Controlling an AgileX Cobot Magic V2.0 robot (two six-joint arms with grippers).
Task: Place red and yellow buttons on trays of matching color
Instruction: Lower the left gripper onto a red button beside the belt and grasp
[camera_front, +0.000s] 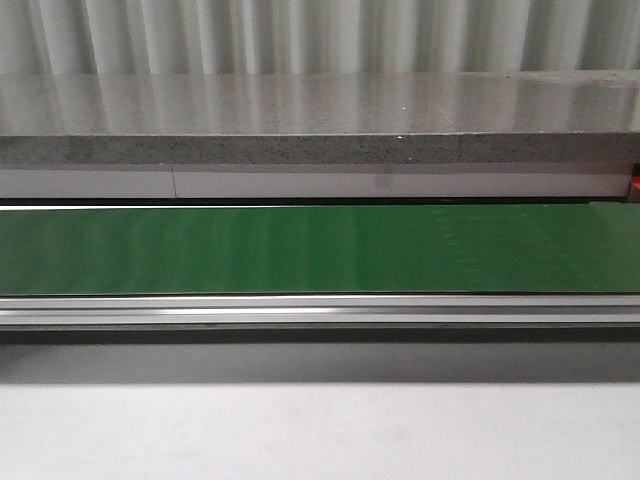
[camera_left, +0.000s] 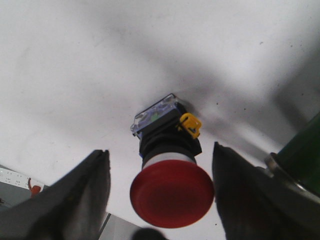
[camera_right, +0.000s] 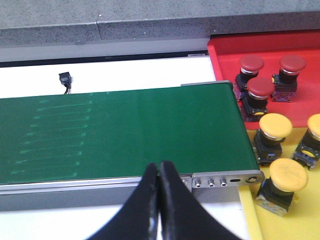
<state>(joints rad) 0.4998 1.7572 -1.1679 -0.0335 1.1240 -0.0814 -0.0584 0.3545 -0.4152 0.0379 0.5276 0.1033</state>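
Note:
In the left wrist view a red mushroom button (camera_left: 171, 192) with a black body and a yellow clip lies on the white table. My left gripper (camera_left: 161, 192) is open, its two fingers either side of the button's cap, not touching it. In the right wrist view my right gripper (camera_right: 160, 172) is shut and empty over the near edge of the green conveyor belt (camera_right: 120, 132). The red tray (camera_right: 225, 55) holds three red buttons (camera_right: 260, 87). The yellow tray (camera_right: 250, 215) holds three yellow buttons (camera_right: 287, 175). No gripper shows in the front view.
The green belt (camera_front: 320, 250) runs across the front view behind a metal rail (camera_front: 320, 310), with a grey stone ledge (camera_front: 320, 150) behind it. A small black connector (camera_right: 65, 78) lies on the white surface beyond the belt. The belt's end roller (camera_left: 300, 165) shows beside my left fingers.

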